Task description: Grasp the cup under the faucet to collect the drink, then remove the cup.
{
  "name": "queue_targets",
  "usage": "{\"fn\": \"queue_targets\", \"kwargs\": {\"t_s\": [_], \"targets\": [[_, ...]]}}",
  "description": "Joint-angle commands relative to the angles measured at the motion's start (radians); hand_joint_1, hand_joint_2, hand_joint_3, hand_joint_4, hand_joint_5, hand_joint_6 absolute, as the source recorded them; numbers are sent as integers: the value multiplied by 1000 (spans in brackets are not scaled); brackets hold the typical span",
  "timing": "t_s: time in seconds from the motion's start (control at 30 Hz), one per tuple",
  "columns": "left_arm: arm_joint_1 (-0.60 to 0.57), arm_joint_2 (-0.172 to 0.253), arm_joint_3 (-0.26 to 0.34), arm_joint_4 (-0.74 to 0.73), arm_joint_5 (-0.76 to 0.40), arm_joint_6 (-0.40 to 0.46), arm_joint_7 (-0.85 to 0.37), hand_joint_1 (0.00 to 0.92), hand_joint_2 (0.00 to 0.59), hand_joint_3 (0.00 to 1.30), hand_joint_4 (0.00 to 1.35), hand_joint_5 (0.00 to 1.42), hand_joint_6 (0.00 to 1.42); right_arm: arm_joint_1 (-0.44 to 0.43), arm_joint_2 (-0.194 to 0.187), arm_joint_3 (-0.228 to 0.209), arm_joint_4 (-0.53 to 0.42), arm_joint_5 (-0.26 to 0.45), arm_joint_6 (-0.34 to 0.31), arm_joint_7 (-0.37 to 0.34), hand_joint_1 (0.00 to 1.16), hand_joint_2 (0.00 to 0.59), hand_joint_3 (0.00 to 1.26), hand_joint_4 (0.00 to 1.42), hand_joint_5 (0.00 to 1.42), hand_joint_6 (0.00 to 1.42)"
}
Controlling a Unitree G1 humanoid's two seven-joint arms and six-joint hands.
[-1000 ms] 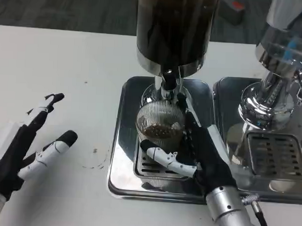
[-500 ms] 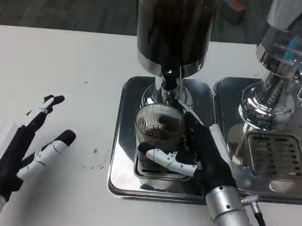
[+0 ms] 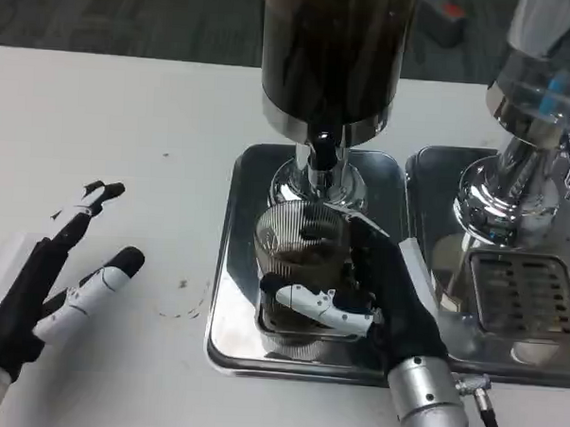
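**Cup held under the faucet while the drink collects**

The right hand (image 3: 386,294) grasps the ribbed clear cup (image 3: 300,261) and keeps it on the drip grate of the steel tray (image 3: 233,268), directly below the faucet (image 3: 320,158) of the dark dispenser (image 3: 334,55). That placement makes sense for the task: the cup's open mouth sits under the spout so liquid falls straight in, and the tray beneath would catch any spill. Brown drink is visible in the cup, so collecting appears to be under way; lifting the cup away is not yet done, as far as one can judge.

The cup stands upright, wrapped from its right side. One white-and-black finger crosses the near front of the cup low down, touching the glass, while the black palm and the other fingers (image 3: 364,250) press against its right and back wall. The cup's left side is bare.

The left hand (image 3: 45,283) hovers above the white counter (image 3: 118,131), well apart from the tray, fingers spread and holding nothing; it seems to be waiting. A second chrome dispenser (image 3: 513,186) stands on its own tray to the right, untouched.
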Motion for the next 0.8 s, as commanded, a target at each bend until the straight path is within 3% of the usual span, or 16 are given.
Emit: {"fn": "queue_targets", "kwargs": {"t_s": [0.03,0.27,0.8], "targets": [[-7,10,-11,7,-8,2,-18,0,145,127,0,86,0,28,11,-8,-22,-12,-4,-40,1062,218,413,539,633,864],[-18,6,-22,14,1,-3,-22,0,144,127,0,86,0,30,14,-14,-48,-17,-13,-71,1070,211,445,571,731,947],[-25,6,-44,22,-7,-6,-27,0,144,136,0,86,0,49,13,-17,-68,-24,-21,-95,1075,200,469,595,794,1016]]}}
